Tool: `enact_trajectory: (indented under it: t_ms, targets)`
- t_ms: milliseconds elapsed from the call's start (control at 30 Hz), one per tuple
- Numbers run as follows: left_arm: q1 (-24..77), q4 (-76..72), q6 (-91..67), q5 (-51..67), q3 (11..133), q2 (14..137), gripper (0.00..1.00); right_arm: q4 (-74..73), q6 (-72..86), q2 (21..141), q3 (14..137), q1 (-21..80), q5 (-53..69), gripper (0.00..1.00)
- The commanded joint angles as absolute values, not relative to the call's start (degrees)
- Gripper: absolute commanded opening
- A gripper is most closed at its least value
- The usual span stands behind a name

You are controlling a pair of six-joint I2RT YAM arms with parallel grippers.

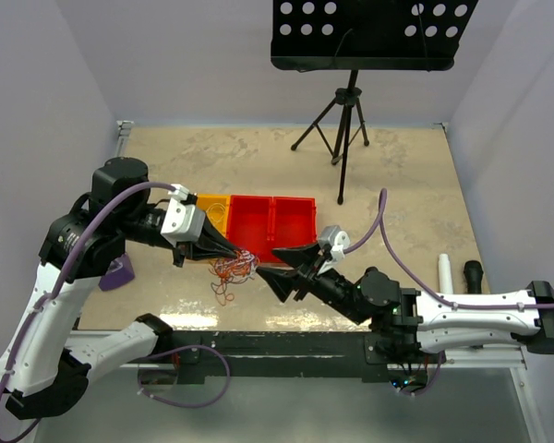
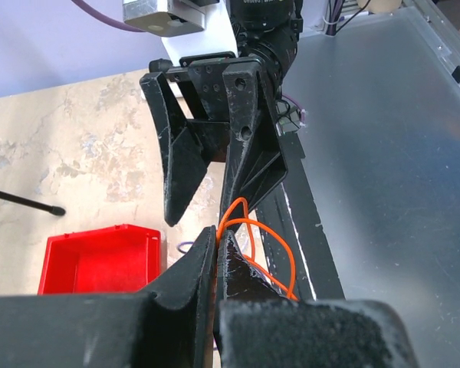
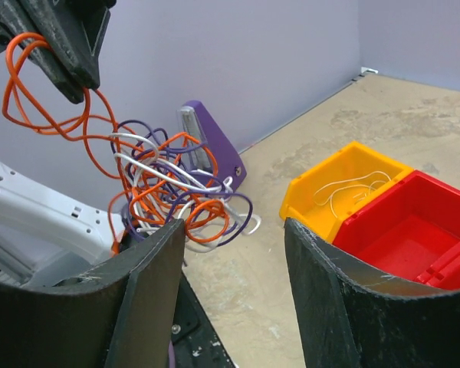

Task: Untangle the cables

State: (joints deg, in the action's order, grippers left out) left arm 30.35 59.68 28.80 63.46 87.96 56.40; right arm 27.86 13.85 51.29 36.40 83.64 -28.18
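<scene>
far left: left hand (image 1: 231, 252) pinched together on one orange loop (image 2: 270, 244), holding it up off the counter (image 1: 397, 185). just right of it and lower: the cables (image 3: 172, 184), orange, white and purple strands in one knotted clump, hanging from that loop in front of the bins.

judged as early in the task. one white cable (image 3: 351, 188) lying alone in the yellow bin (image 3: 314, 184), so seemingly one already freed. everything else left to pull apart. no cable seen in the red bins (image 1: 275, 221).

further right: right hand (image 3: 234, 230) with fingers apart, gripping nothing, mouth turned toward the clump from just beside it.

hard to make out: which strand crosses which inside the clump, how many cables there are, and whether the lowest loops rest on the counter or hang just above it. in the left wrist view, nearly the whole clump hidden behind the fingers, only the orange loop showing. in the right wrist view, the red bins cut off at the right edge.
</scene>
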Motion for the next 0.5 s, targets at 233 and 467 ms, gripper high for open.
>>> enact_trajectory:
  t_ms: [233, 467]
  targets:
    - [30.15, 59.5, 29.88, 66.01, 91.58, 56.6, 0.0, 30.05, 12.22, 54.31, 39.29, 83.94, -25.23, 0.58]
    - [30.15, 60.64, 30.67, 67.06, 92.55, 57.04, 0.0, 31.73, 9.41, 56.69, 41.13, 83.94, -24.96, 0.56]
